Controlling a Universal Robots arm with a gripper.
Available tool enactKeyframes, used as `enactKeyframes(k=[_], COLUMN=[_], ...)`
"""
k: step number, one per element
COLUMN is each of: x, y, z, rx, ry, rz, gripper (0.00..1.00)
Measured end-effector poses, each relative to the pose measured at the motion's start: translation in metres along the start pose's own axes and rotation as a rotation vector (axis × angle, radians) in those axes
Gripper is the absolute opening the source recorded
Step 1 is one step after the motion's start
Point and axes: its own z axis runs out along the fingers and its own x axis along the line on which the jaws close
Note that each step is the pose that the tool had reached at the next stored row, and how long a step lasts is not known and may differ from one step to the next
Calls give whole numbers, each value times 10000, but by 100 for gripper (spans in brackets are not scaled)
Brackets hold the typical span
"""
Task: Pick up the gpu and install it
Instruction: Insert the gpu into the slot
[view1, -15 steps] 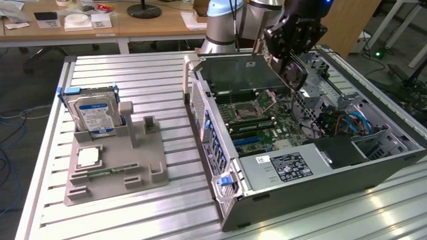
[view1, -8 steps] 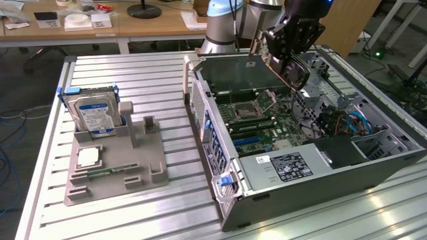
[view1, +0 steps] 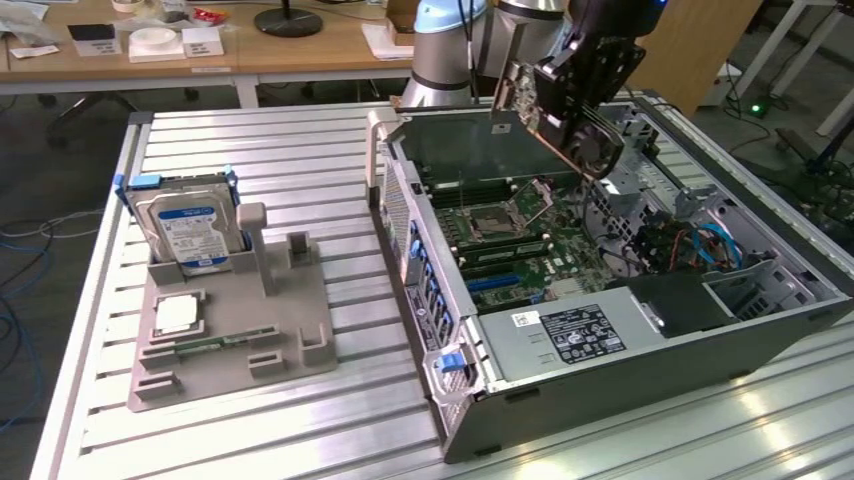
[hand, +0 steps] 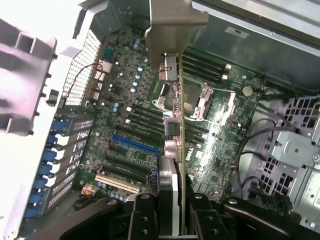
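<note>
Gripper (hand: 171, 212) jaws narrow w/ gpu (hand: 170, 127) btwn.

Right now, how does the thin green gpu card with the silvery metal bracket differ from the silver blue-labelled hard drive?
The gpu is clamped in the black gripper, tilted above the open grey computer case; the hard drive stands on edge in the grey plastic holder on the slatted table. The gpu is a thin bare board; the hard drive is a thicker closed metal box. Both are flat rectangular computer parts.
</note>
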Motion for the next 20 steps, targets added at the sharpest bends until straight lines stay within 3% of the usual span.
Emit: enactKeyframes(k=[20], x=[0], y=[0], z=[0], rx=[-45], ry=[51], rz=[-2804], gripper=[28])
